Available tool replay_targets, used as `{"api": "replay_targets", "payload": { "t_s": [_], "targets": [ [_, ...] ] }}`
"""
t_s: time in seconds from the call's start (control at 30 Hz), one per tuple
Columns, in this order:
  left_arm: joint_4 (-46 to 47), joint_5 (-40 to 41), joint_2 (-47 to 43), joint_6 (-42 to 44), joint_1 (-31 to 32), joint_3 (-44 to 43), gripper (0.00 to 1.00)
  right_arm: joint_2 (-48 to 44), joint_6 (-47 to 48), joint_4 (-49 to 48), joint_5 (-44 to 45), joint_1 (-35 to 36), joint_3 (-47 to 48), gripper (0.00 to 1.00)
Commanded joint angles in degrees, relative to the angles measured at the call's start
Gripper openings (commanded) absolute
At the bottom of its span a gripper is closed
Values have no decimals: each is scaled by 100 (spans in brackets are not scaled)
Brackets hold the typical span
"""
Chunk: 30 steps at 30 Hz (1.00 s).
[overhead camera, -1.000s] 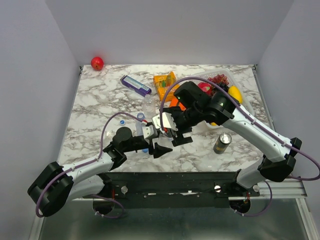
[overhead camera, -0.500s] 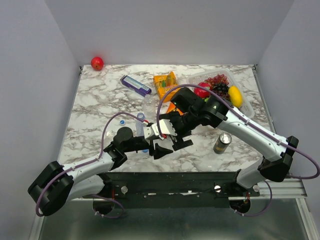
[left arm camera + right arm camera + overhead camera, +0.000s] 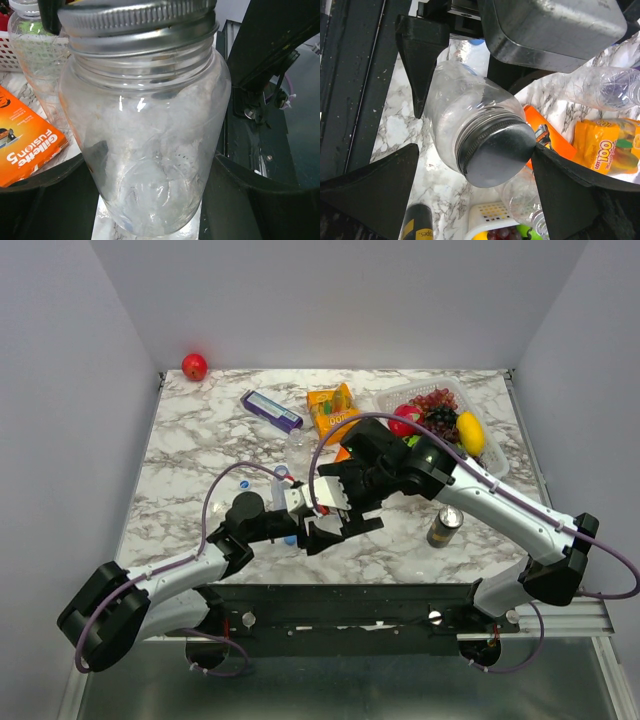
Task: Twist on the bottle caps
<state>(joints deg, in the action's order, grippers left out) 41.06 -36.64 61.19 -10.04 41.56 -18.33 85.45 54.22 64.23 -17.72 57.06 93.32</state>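
A clear glass jar (image 3: 150, 150) with a metal lid (image 3: 500, 152) is clasped around its body by the left claw (image 3: 150, 210), tilted above the desk (image 3: 190, 440). The right claw (image 3: 480, 170) is spread wide, one finger on either side of the jar's lid. One finger (image 3: 565, 195) is seen at the lid's edge and the other stands apart from it, so nothing is gripped.

A clear plastic bottle (image 3: 298, 445) is seen lying on its side on the desk beyond the jar, uncapped as far as can be told. A second bottle (image 3: 35, 60) is seen just beside the jar, near its lid end. A small blue cap (image 3: 244, 483) lies loose on the desk to the left of the jar, well apart from it.

An orange razor pack (image 3: 25, 145) lies flat close beside the jar, and a dark can (image 3: 444, 525) stands to the jar's right.
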Motion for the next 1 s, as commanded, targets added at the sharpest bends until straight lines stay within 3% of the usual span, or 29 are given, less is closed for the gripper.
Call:
{"api": "replay_targets", "payload": {
  "t_s": [0.0,0.5,0.97],
  "targets": [
    [227,289,60,-208,-78,-136,0,-160,-306,-24,382,174,-103,100],
    [429,386,104,-314,-104,-101,0,-81,-552,72,1279,455,-191,100],
    [465,448,130,-296,-210,-83,0,-248,-737,178,1429,464,-332,100]
  ]
}}
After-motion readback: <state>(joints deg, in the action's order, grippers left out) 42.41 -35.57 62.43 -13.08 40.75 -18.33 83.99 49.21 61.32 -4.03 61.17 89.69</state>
